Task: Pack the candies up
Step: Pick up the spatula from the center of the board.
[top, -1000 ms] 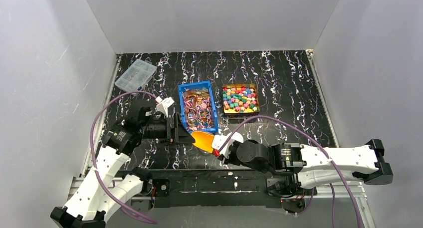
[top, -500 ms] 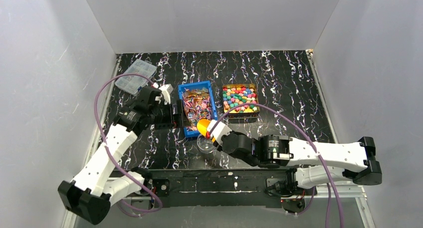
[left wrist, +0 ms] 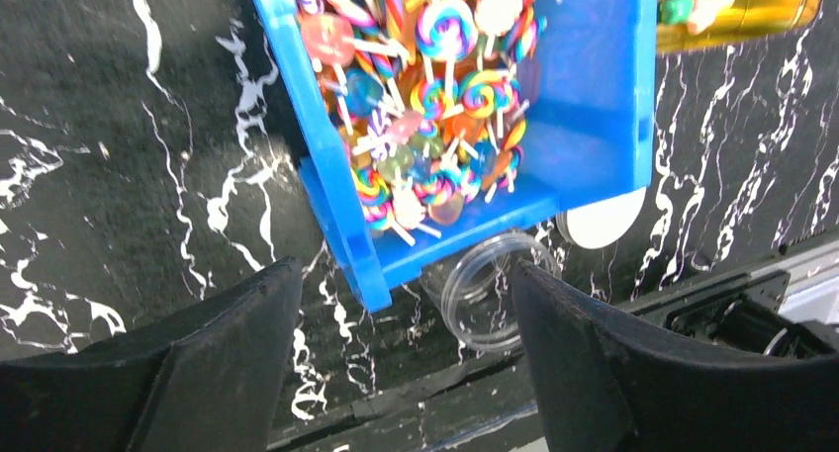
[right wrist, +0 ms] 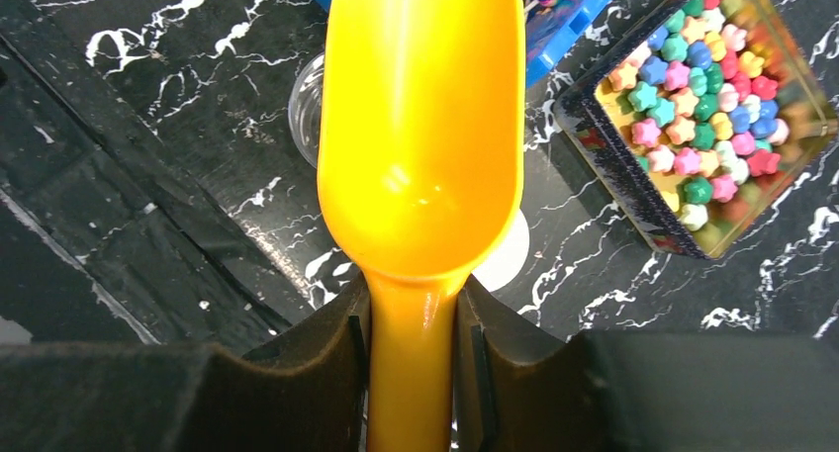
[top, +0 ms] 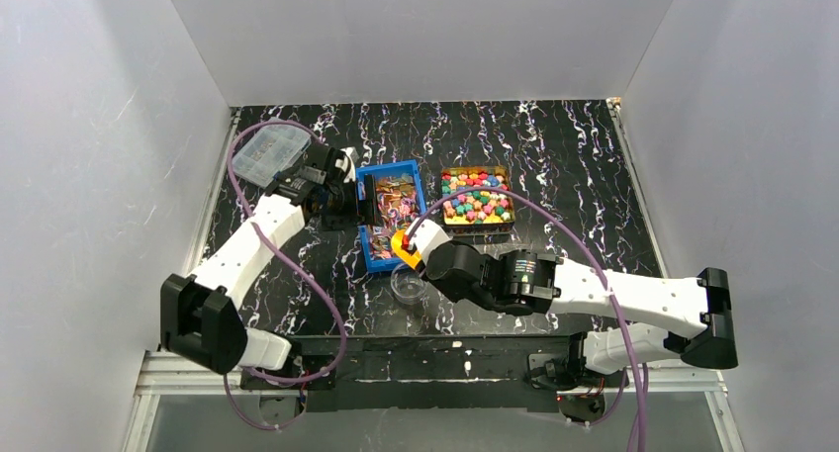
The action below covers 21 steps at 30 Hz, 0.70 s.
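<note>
My main worry is the two arms: the left gripper (left wrist: pixel 406 274), jaws wide apart and holding nothing, hangs over the 9 o'clock side of the blue bin (left wrist: pixel 594 106), while the right gripper (right wrist: pixel 411 314), clamped on the handle of the orange scoop (right wrist: pixel 420 126), sits at the bin's 6 o'clock corner. If both go into that bin together, I think the wrists could knock each other. Next, a scoop driven hard against the bin's near wall might shove the bin into the clear jar (left wrist: pixel 485 289), which looks light enough to tip or roll. Sticks poking out of the scoop could also miss the jar's narrow mouth and scatter. As for contents, the blue bin holds a loose heap of swirl lollipops (left wrist: pixel 435 116), piled toward its 9 o'clock wall. At its 3 o'clock, the gold tray (right wrist: pixel 623 180) is packed with star-shaped candies (right wrist: pixel 707 106) in pink, green, blue and yellow. A clear compartment box (top: pixel 269 147) lies at 10 o'clock; I cannot tell what is in it. The jar stands open and empty just off the bin's 6 o'clock end, its white lid (left wrist: pixel 604 220) beside it at 2 o'clock. The scoop is empty.
</note>
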Tool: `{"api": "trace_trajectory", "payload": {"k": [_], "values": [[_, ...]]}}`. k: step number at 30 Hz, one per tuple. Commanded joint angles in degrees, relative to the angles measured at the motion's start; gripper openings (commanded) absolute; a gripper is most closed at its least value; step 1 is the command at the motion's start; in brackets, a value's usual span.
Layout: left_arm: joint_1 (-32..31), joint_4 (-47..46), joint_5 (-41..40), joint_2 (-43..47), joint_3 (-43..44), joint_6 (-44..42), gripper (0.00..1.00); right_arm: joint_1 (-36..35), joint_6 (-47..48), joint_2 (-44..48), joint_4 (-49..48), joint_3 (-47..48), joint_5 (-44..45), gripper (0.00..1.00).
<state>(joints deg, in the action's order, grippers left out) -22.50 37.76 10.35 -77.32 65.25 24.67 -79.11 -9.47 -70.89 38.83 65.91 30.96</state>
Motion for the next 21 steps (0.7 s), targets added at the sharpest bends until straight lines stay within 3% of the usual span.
{"api": "trace_trajectory", "payload": {"k": [1, 15, 19, 21], "values": [[2.0, -1.0, 0.7, -2.5, 4.2, -1.2, 0.74, 1.0, -3.7, 0.1, -3.3, 0.1, -2.6, 0.01], [4.9, -1.4, 4.5, -11.9, 7.3, -0.8, 0.5, 1.8, -6.3, -3.0, -5.9, -0.3, -5.9, 0.01], [4.9, -1.5, 5.8, -13.3, 7.2, -0.7, 0.36, 1.9, -7.4, -3.5, -6.0, -0.9, -6.3, 0.01], [4.9, -1.5, 6.2, -13.5, 6.8, -0.5, 0.24, 2.0, -7.9, -3.6, -6.2, -1.2, -6.3, 0.01]]}}
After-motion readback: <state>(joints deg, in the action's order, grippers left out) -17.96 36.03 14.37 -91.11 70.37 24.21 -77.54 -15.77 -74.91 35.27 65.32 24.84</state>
